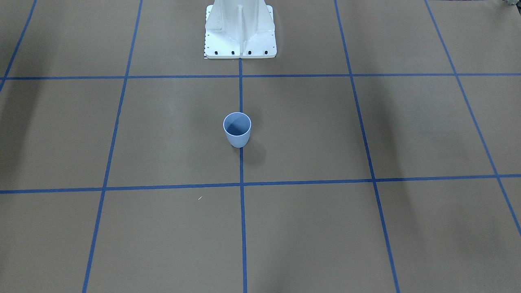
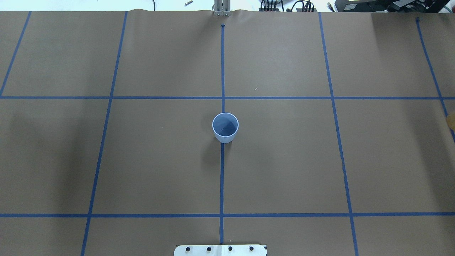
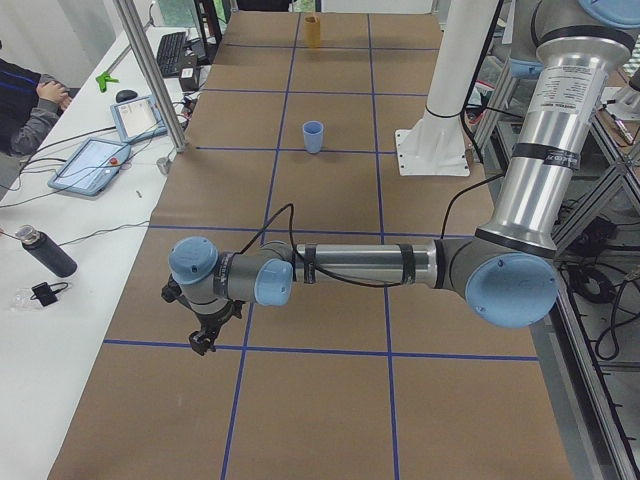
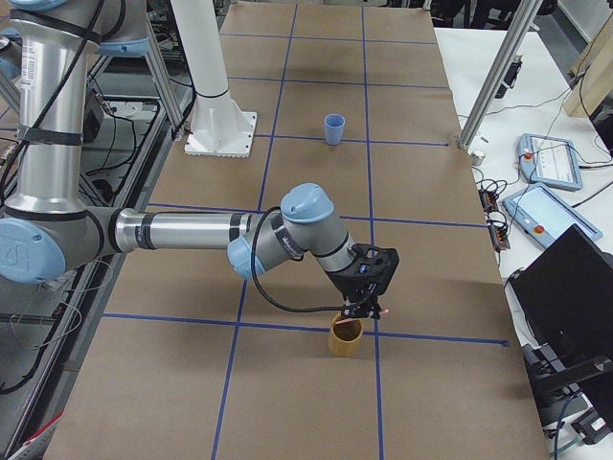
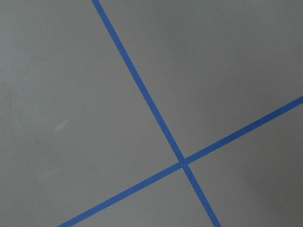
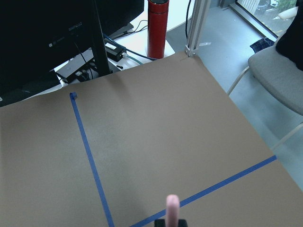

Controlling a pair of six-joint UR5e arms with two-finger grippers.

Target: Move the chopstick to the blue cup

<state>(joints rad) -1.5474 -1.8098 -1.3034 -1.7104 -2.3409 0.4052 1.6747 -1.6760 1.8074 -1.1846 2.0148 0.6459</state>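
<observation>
Fingers of the right gripper (image 4: 367, 305) are judged to be closed on a slim, round-ended pink chopstick (image 6: 172, 205). In the right wrist view the stick rises from a dark finger part at the bottom edge. How the left gripper (image 3: 203, 338) stands cannot be told; it hangs low over the brown paper-covered table (image 2: 284, 160) near the left end.

The chopstick is held just above a squat tan cup (image 4: 346, 335) near the right end. It is well apart from the small pale-blue plastic cup (image 2: 225, 127), which stands upright and empty on the centre tape line.

Lifting the stick clear is judged to be the step in hand. A carry leftward to the middle is called for next, with the stick brought upright over the open mouth before release. The chopstick looks smooth, thin and light, so tilting in the grip is to be guarded against.
</observation>
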